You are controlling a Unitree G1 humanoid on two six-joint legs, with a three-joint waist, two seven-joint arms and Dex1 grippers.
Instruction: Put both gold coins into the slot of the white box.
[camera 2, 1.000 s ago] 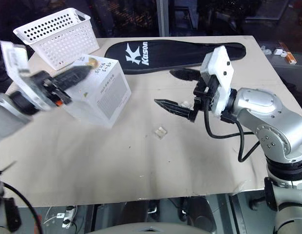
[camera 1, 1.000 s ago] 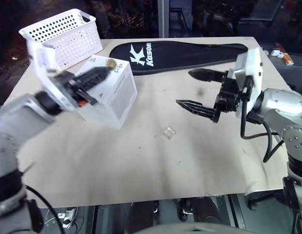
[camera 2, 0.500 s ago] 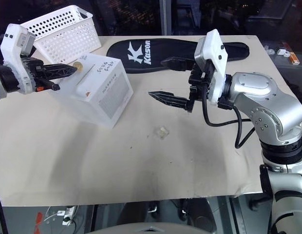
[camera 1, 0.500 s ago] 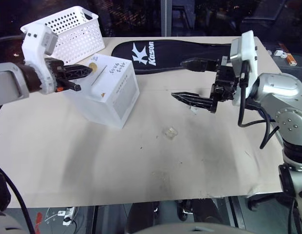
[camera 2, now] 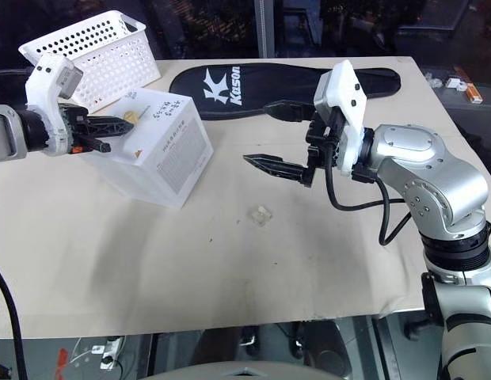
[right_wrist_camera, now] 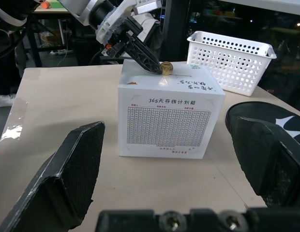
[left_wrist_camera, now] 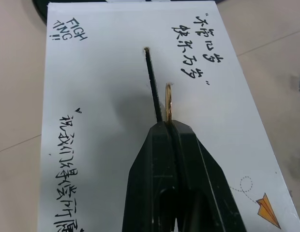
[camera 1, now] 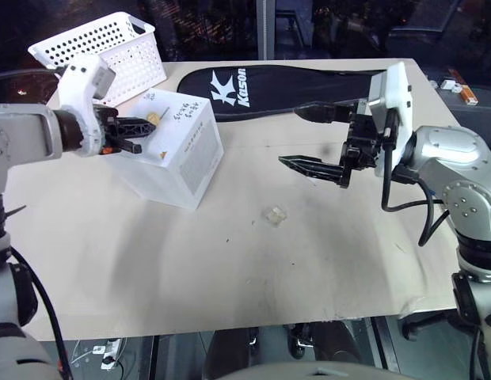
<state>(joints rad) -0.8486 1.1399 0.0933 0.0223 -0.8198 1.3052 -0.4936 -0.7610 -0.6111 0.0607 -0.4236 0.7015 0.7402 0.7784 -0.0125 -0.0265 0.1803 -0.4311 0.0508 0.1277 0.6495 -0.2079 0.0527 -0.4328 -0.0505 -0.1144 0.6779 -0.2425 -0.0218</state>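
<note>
The white box [camera 1: 182, 154] stands at the table's left, and its slot [left_wrist_camera: 152, 82] is a thin dark slit in the handwritten top face. My left gripper [left_wrist_camera: 169, 124] is shut on one gold coin [left_wrist_camera: 168, 101]. It holds the coin on edge just above the box top, beside the slot and parallel to it. A small block, clear and glassy, lies on the table's middle. My right gripper [camera 1: 297, 136] hovers open above the table to the right of the box, with nothing between its fingers.
A white perforated basket [camera 1: 103, 47] sits behind the box at the far left. A black racket bag [camera 1: 293, 83] lies across the back of the table. Small items [camera 1: 459, 87] rest beyond the far right corner.
My left gripper has swung round and tipped downward, bringing the coin over the box top next to the slot. The right gripper has stayed open and nearly still.
</note>
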